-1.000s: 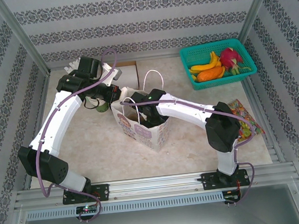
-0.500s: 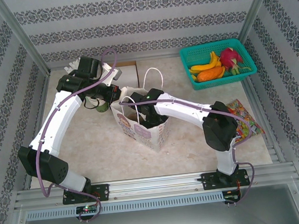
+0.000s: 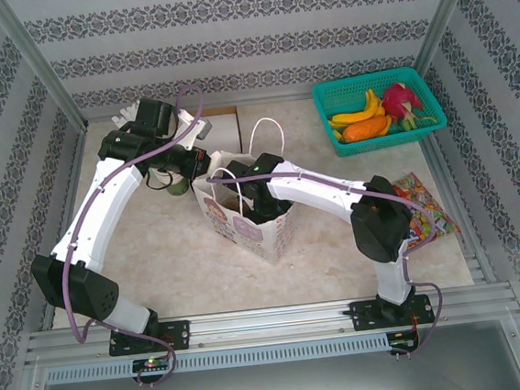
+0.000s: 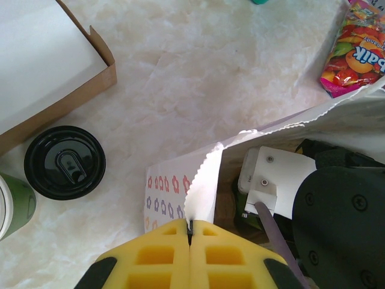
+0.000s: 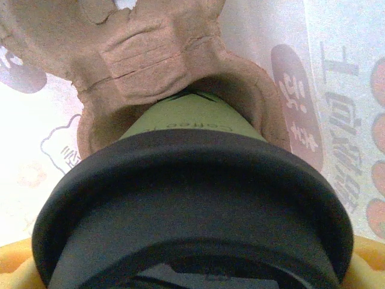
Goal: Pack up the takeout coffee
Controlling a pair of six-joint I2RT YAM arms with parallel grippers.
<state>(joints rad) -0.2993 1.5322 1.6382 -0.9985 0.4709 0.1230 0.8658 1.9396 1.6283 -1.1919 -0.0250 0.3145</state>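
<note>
A pale marble-patterned table (image 3: pixel 174 259) with a white paper bag (image 3: pixel 245 229) standing open near its middle, seen from above. The right arm (image 3: pixel 324 189) reaches from its base at the near edge across to the bag, forearm sloping down so the wrist is sunk inside the opening. Over the last second its elbow has swung a little left and the wrist has stayed in place in the bag, which suggests the load is being settled rather than carried. The left arm (image 3: pixel 104 205) has not moved. It arches up the left side and bends in toward the bag's far-left corner. Inside the bag sits a brown pulp carrier (image 5: pixel 150 54). The cup (image 5: pixel 186 117), olive-green with a black lid, is partly down in one of its round wells and tilted toward the camera. The task looks nearly done, with only seating and release left. The right gripper (image 5: pixel 189 262) holds the cup at the lid, a yellow pad on each side. The left gripper (image 4: pixel 190 241) is closed tight on the bag's serrated rim, holding the mouth open. A second cup (image 4: pixel 65 162) with a loose black lid beside it stands on the table just outside.
</note>
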